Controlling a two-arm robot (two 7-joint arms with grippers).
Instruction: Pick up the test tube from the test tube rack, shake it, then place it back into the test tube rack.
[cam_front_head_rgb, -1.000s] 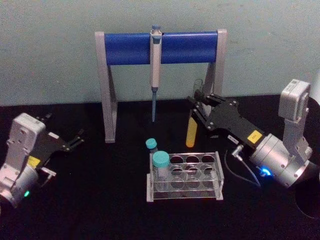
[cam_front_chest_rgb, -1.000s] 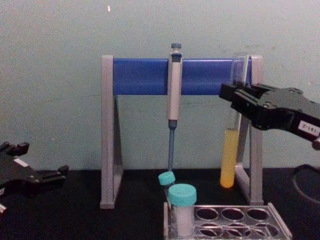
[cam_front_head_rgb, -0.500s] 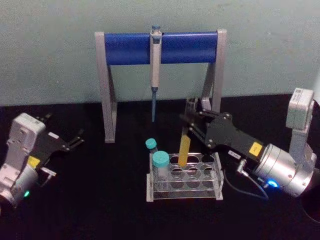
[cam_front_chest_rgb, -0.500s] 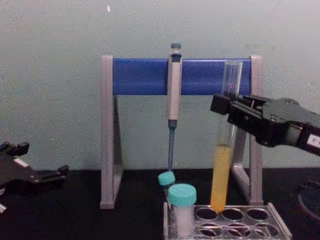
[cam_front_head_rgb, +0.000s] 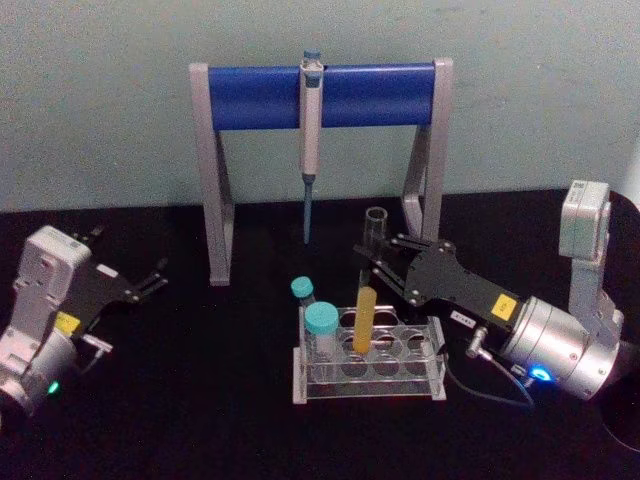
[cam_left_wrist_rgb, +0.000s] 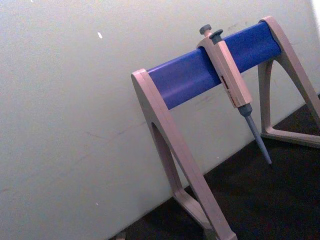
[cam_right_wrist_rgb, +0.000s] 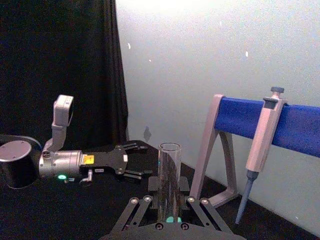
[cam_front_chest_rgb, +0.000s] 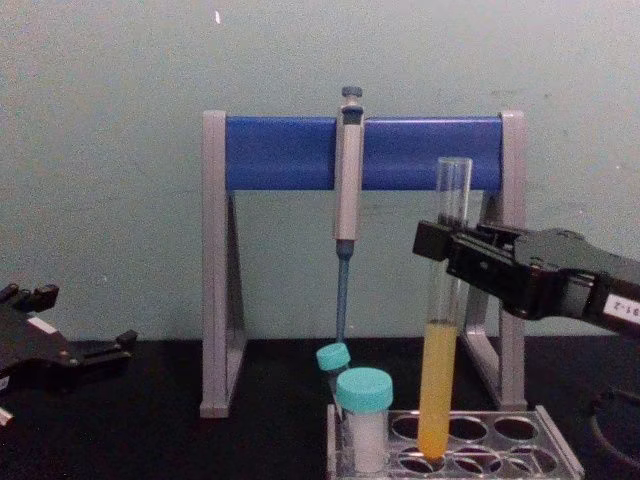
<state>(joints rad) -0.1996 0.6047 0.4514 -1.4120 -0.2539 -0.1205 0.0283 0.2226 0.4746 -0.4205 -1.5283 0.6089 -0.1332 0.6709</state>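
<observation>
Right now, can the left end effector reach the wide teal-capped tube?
Probably yes: bare table separates left end effector from wide teal-capped tube; right end effector grips the test tube beyond.

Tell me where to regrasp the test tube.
The bare glass above the yellow liquid, where the right tool holds the test tube, coming level from the right: it is held nearly upright just above the test tube rack, capped tubes on its left.

You'll find a grey-and-blue pipette stand (cam_front_head_rgb: 250, 97) at 12 o'clock on the black table (cam_front_head_rgb: 200, 420), with a pipette (cam_front_head_rgb: 310, 130) hanging upright from mid-bar. At the pipette's 6 o'clock stands a short teal-capped white tube (cam_front_head_rgb: 322, 338); a thin teal-capped tube (cam_front_head_rgb: 303, 292) is just beside it, at its 11 o'clock.
</observation>
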